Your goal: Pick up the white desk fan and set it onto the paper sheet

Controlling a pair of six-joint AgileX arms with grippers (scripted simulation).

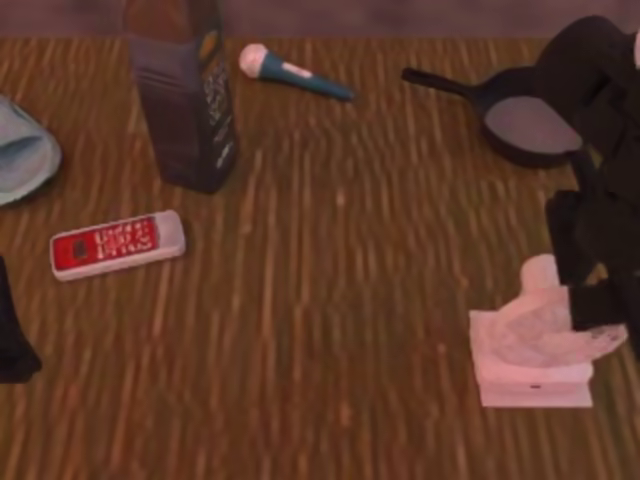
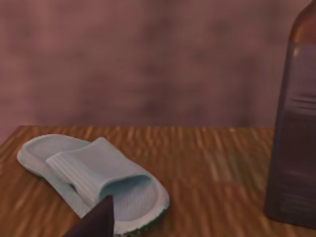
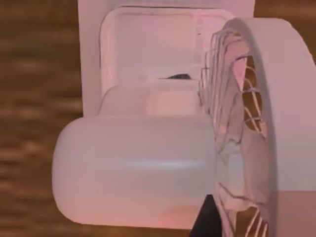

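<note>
Two arms share this wooden worktop [image 1: 340, 330], and only the right one is busy. The right arm comes down from the top view's right edge, and its pincer [image 1: 590, 300] sits at the white desk fan [image 1: 545, 325], which stands at the worktop's right side. The fan rests on the paper sheet [image 1: 485, 355], a pale rectangle that shows beneath and beside the fan's squarish base. In the right wrist view the fan [image 3: 148, 168] fills almost everything: its rounded hub, the grille at one side, the base behind it, and a dark fingertip [image 3: 207, 219] touching the hub's lower edge. Whether the right pincer is pinching the fan or spread beside it, I cannot tell. The left arm is parked at the top view's left edge, with its pincer [image 1: 15, 345] low on that side; I cannot tell how its fingers stand either. Well apart from the fan lie a white remote with a red face [image 1: 118, 245], a tall dark bottle [image 1: 190, 100], a microphone [image 1: 290, 72], a dark frying pan [image 1: 520, 125] and a pale blue slipper [image 1: 20, 150], which the left wrist view shows up close [image 2: 94, 180].
</note>
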